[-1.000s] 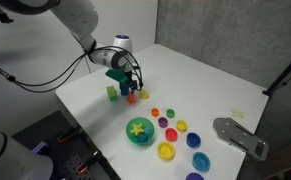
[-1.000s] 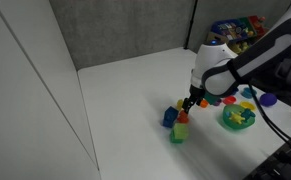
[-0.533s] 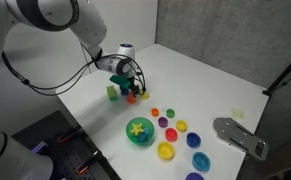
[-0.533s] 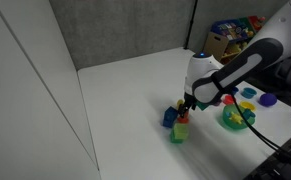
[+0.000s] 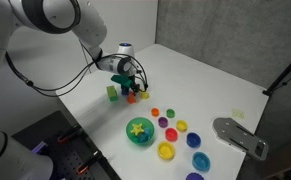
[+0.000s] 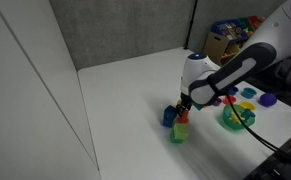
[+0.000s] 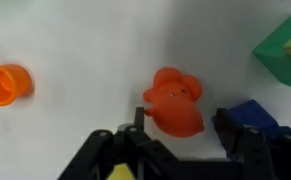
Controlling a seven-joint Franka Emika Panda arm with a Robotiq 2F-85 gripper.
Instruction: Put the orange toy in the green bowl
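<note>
The orange toy [image 7: 175, 102] lies on the white table [image 7: 75, 40] right in front of my gripper [image 5: 131, 88], in the gap between my jaws. The jaws stand apart and are not clamped on it. Only the wrist view shows this. In both exterior views the toy shows as a small orange piece just below my gripper; there I hang low over a cluster of blocks.

The wrist view also shows a blue block [image 7: 249, 116] just beside the toy, close by my finger [image 7: 265, 155] on that side. A green block [image 7: 285, 50] sits farther ahead on the same side, and a small orange cup [image 7: 5, 83] well off to the opposite side.

The green bowl [image 5: 139, 142] shows in the exterior views alone, well apart from my gripper, with a yellow star-shaped piece [image 5: 138, 127] in it. Coloured cups [image 5: 166, 151] stand near the bowl, away from my gripper; what they hold I cannot tell.
</note>
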